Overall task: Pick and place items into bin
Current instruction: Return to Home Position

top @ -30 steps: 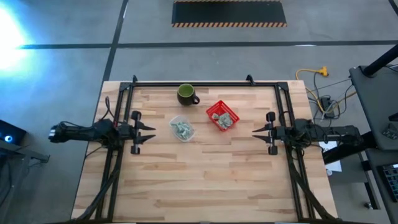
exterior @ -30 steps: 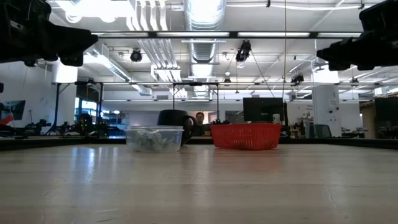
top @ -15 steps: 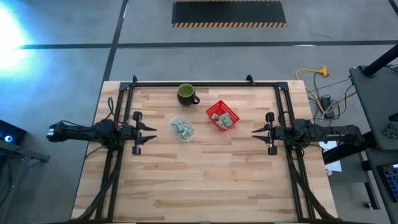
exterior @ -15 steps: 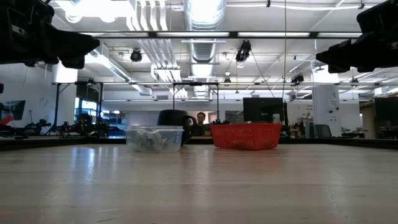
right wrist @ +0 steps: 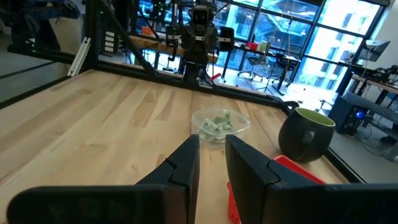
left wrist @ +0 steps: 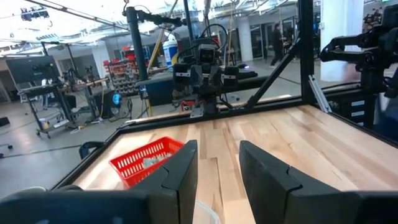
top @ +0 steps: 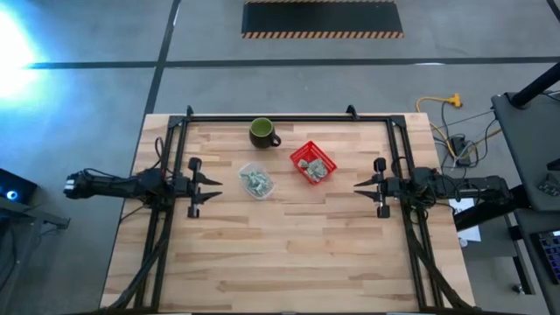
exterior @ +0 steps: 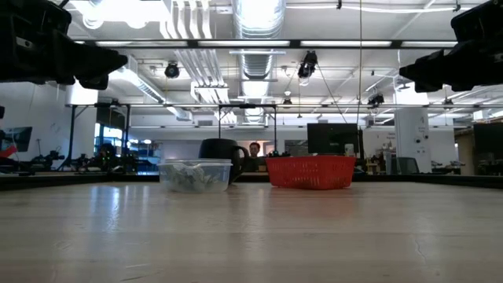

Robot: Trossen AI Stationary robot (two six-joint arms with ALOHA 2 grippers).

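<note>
Small pale green-and-white crumpled packets [top: 257,182] are seen only in the clear plastic tub [top: 242,172] and red mesh basket [top: 298,154], so sorting is judged done; left gripper [top: 216,187] and right gripper [top: 357,188] are held parted, empty

Looking straight down on a pale wood table [top: 289,254] here. Near the far edge, a dark green mug [top: 261,132]. Just in front of that, a transparent bin [top: 245,171] and a red bin [top: 299,154], close together but not touching, both loaded with small pale green-and-white items [top: 257,182]. Left hand [top: 213,186] out at the left side, right hand [top: 360,185] at the right side, both pointing inward with fingers spread and holding nothing, well apart from the bins.
</note>
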